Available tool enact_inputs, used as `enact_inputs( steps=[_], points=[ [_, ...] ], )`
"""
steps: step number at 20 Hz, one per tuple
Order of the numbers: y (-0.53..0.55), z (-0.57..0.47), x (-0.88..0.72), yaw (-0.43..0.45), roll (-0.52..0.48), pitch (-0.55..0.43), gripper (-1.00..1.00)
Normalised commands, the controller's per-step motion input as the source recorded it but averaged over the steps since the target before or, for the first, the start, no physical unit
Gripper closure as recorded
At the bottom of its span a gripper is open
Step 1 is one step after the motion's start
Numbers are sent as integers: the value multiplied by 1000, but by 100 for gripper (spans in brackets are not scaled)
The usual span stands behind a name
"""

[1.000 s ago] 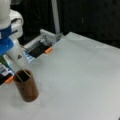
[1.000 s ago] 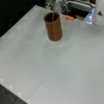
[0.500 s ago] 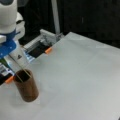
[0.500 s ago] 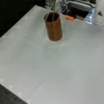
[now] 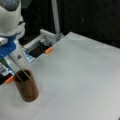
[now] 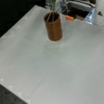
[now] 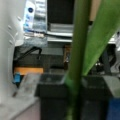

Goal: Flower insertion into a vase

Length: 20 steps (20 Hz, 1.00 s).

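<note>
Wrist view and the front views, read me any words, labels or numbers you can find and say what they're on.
No text can be read.
Sticker with a blue dot on the white arm: too blurred.
Triangle mark on the white base: a sign, no words.
Vase, stem and table: no markings.

No text, number or brand can be read anywhere. A small dark triangular sign (image 5: 19,57) sits on the white robot base (image 5: 21,56) just behind the gripper (image 5: 6,50), its content illegible. In the wrist view a blue-and-white label (image 7: 30,11) up and to the left of the gripper shows only a blue dot.
</note>
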Motion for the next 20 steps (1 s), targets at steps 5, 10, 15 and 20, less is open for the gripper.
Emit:
enact_inputs(
  steps=[5,10,15,20],
  points=[
    [-96,130,231,-7,-97,413,100],
    [-129,75,303,-14,-93,502,100],
    [-194,66,372,-51,-41,522,100],
    [-202,50,367,-68,-70,515,100]
  ],
)
